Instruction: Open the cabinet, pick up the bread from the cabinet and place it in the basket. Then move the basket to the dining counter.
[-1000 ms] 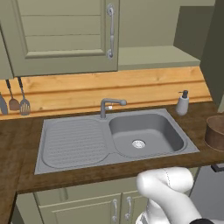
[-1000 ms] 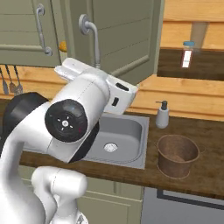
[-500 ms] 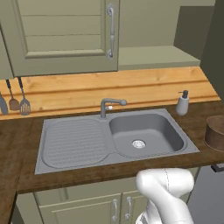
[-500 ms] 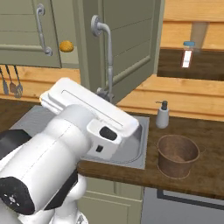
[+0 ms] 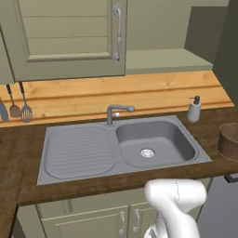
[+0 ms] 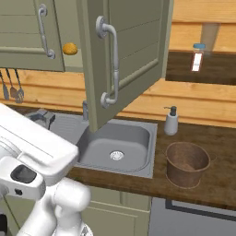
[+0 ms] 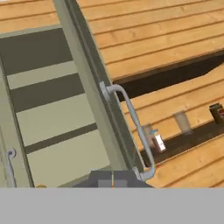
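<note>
The cabinet [image 6: 124,64] hangs on the wall above the sink [image 6: 117,147]; its right door [image 6: 133,50] stands swung out toward the room, while its left door [image 6: 27,32] is closed; each door carries a curved silver handle [image 6: 110,64]. Inside the open cabinet, the bread [image 6: 69,48] lies on the shelf, a small golden bun seen in the gap between the two doors; nothing touches it.

In the hand view, the gripper [image 7: 113,180] shows its two dark tips at the bottom, pressed together with no gap and nothing between them; they appear just below the lower end of the door handle [image 7: 135,131], but are well away from it and do not touch it; the door edge runs tilted across this view.

The basket [image 6: 186,163] stands upright on the dark wood desk [image 6: 216,184], to the right of the sink and well apart from the cabinet; it looks empty; in the left base view only its edge [image 5: 229,141] appears at the right border. A white soap dispenser [image 6: 171,121] stands behind the basket, near the wall; a faucet [image 5: 116,113] rises at the back of the sink; some utensils [image 5: 21,102] hang on the plank wall at the left.
</note>
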